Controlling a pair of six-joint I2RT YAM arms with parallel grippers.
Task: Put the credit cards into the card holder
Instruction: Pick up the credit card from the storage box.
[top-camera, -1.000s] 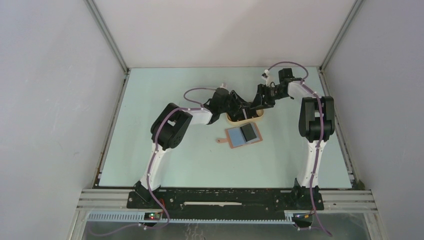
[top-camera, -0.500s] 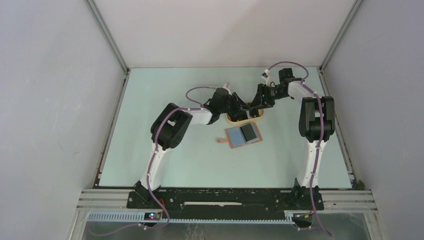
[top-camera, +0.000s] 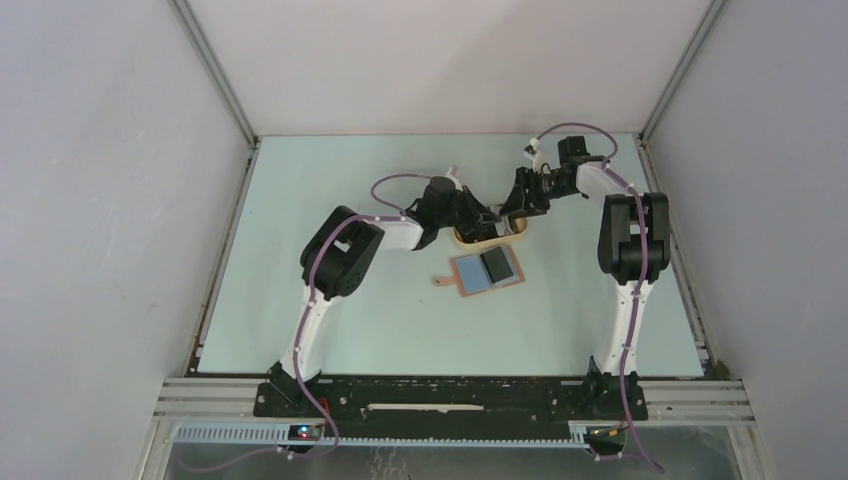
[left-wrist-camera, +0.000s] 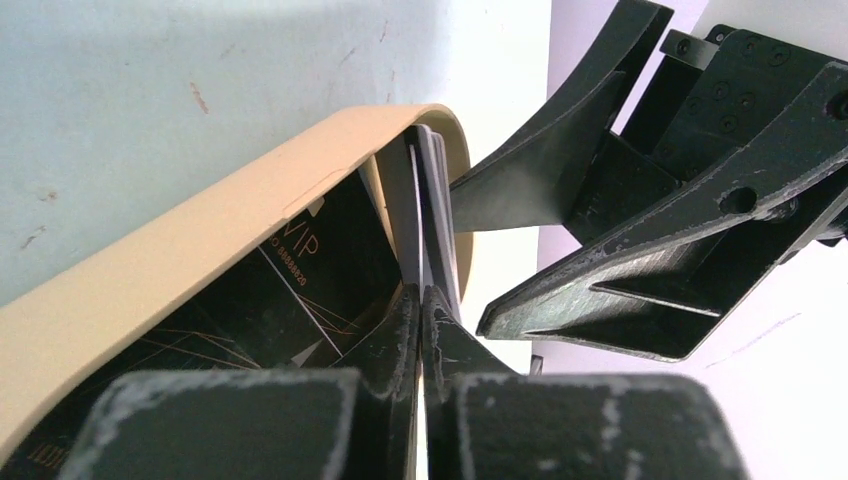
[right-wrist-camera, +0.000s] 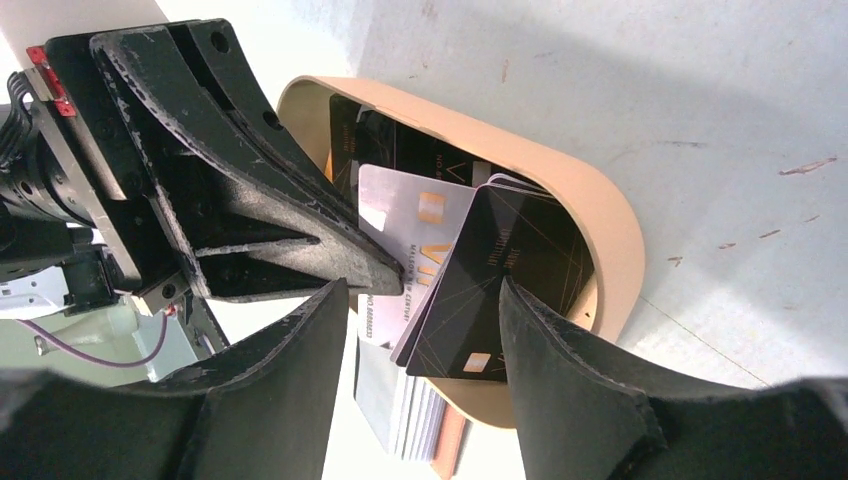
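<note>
1. The table (top-camera: 345, 312) is carrying the whole job. The task is sitting at an early stage: the credit cards (right-wrist-camera: 520, 250) are standing bunched in the beige tray (right-wrist-camera: 590, 220), and the card holder (top-camera: 472, 274) is lying open and apart from it.
2. The left arm (top-camera: 345, 255) is reaching forward and toward the right, with its wrist low over the tray. The right arm (top-camera: 630, 235) is folding in from the far right, its wrist pointing down at the same tray. The two wrists are nearly meeting there.
3. The tray is sitting toward the far middle of the table, with black cards lining its inside wall.
4. The card holder is resting just nearer the arm bases than the tray, bluish-grey inner face up. A dark rectangle (top-camera: 496, 264) is showing on its right half; whether this is a card already delivered cannot be determined from overhead.
5. A pale card (right-wrist-camera: 405, 225) and a black card (right-wrist-camera: 510, 260) are fanning upward out of the stack.
6. The left gripper (left-wrist-camera: 422, 305) is pinching fully closed on the thin upper edge of the pale card.
7. The right gripper (right-wrist-camera: 422, 290) is standing spread wide, its jaws straddling the fanned cards and gripping nothing.
8. Judgement: lifting out the pinched card, carrying it to the holder and inserting it are all remaining, as are the other cards.
</note>
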